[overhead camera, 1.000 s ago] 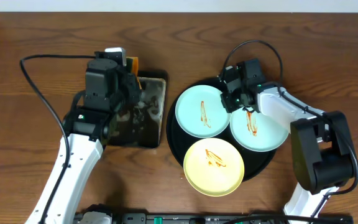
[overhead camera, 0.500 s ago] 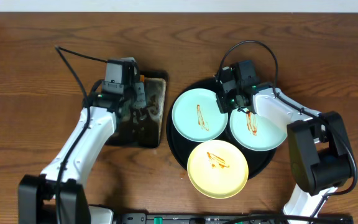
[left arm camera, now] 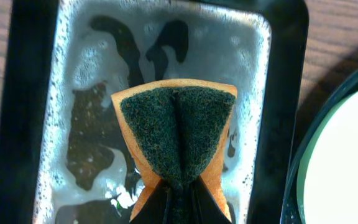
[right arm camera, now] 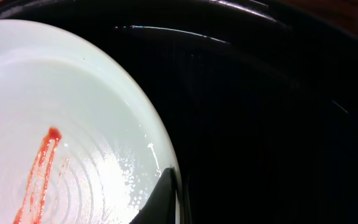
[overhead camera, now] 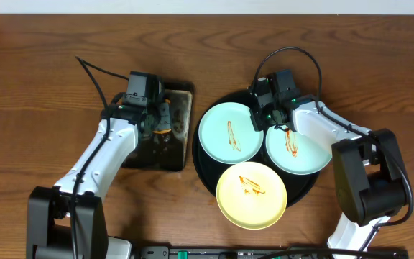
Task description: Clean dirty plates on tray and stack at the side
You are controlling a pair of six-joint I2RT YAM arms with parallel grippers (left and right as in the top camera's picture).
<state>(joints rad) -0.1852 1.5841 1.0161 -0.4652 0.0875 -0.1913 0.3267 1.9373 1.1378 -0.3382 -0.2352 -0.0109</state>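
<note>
Black soapy sponge tray (overhead camera: 180,137) just beside the round tray (overhead camera: 201,165)

The white-and-black left arm (overhead camera: 99,155) reaches from the near edge toward the far right. Its black two-finger left gripper (left arm camera: 179,202) pinches a folded orange sponge with a dark green scouring face (left arm camera: 178,134). The right arm (overhead camera: 329,133) bends left, with the right gripper (overhead camera: 264,120) closed and lowered.
</note>
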